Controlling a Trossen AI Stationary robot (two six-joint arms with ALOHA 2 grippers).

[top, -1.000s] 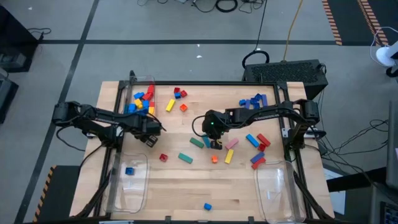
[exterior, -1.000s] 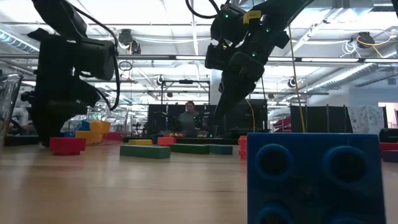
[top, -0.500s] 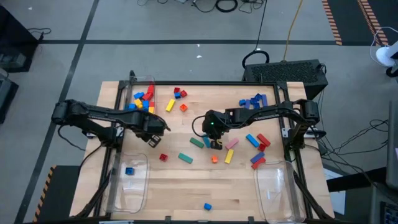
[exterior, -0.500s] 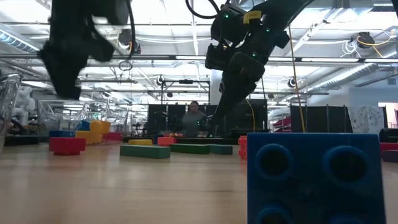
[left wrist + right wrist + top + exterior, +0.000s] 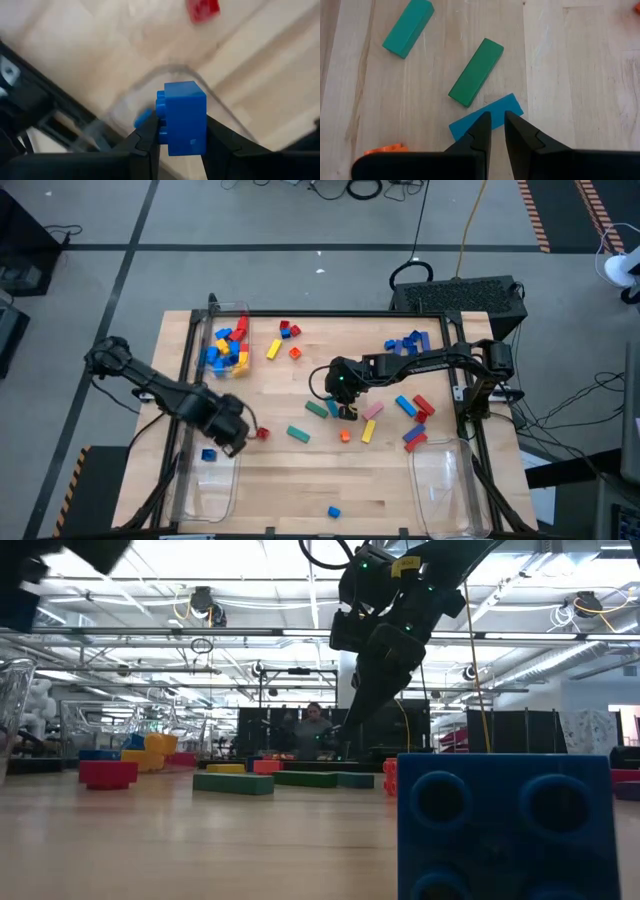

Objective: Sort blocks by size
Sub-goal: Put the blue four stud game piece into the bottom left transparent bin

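Your left jaws are clamped on a small blue brick — one finger pressed on each side of it. In the high view they hang over the far end of the near-left clear bin, where another blue brick already lies. A small red brick sits on the worktop just to the right of them.

Your right jaws are nearly closed with only a thin gap and nothing between them, poised above a blue bar near the worktop's middle. Beside that bar lie a dark green bar and a teal bar.

Farther out, the far-left bin holds a heap of blue, yellow and red bricks. Loose blocks — blue, red, pink, yellow — lie scattered to the right of the right jaws, with a blue cluster at the far right. The near-right bin stands by the right edge, and a lone blue brick rests at the near edge.
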